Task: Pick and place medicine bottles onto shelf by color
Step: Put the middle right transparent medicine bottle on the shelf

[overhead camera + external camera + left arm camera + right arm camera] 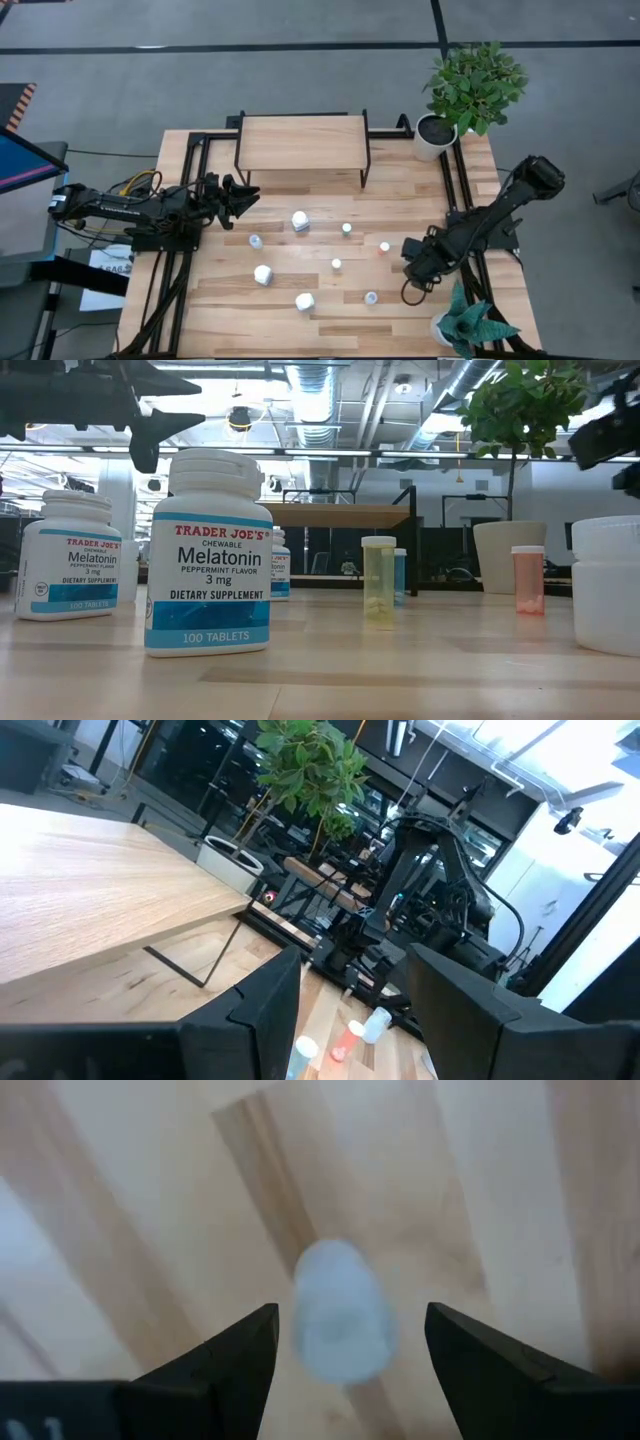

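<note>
The shelf (300,143), a light-wood top on thin black legs, stands at the table's far middle. Medicine bottles stand upright in front of it: three chunky white ones (300,221) (263,274) (304,301), small pale ones (255,241) (371,297) and an orange-red one (384,246). My right gripper (412,265) points down, open, over a pale bottle (340,1325); its fingers stand on either side of the bottle without touching it. My left gripper (238,195) hangs open and empty left of the shelf's front, above the table.
A white pot with a leafy plant (470,90) stands at the far right corner. A second potted plant (465,325) stands at the near right, close beside my right arm. Black frame rails (180,270) run along both table sides.
</note>
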